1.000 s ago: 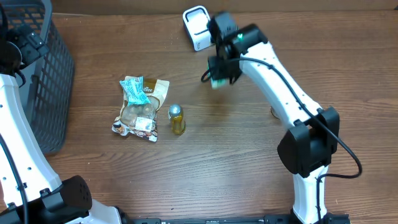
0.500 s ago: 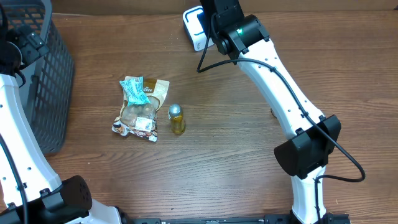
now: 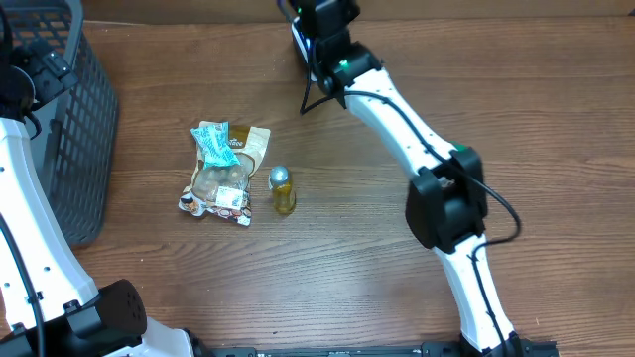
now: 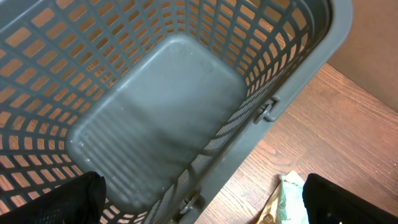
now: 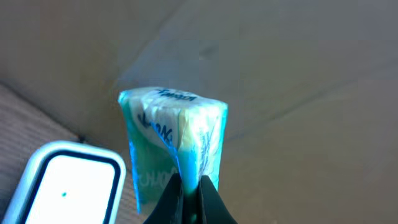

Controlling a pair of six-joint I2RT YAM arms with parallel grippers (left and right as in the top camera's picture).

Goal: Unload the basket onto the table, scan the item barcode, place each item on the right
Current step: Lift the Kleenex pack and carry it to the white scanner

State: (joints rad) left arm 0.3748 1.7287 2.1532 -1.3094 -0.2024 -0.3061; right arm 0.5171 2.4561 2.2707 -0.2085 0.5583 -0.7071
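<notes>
Both right jaws are closed tight on the lower seam of a small green packet (image 5: pixel 171 140), which stands upright above them at the far side of the desk (image 3: pixel 357 248). Just beside it, lower and to the left in the wrist view, lies the white scanner (image 5: pixel 67 180), its pale window turned toward the camera. By my judgement the barcode is not yet over that window, and I cannot tell on which face it is printed. A good move is to bring the packet slowly over the window, turn the wrist until the printed face looks at it, and keep the foil flat, because wrinkles and shine can spoil the reading. Farther away, the left jaws stand wide apart above the grey basket (image 4: pixel 174 124), holding nothing.
</notes>
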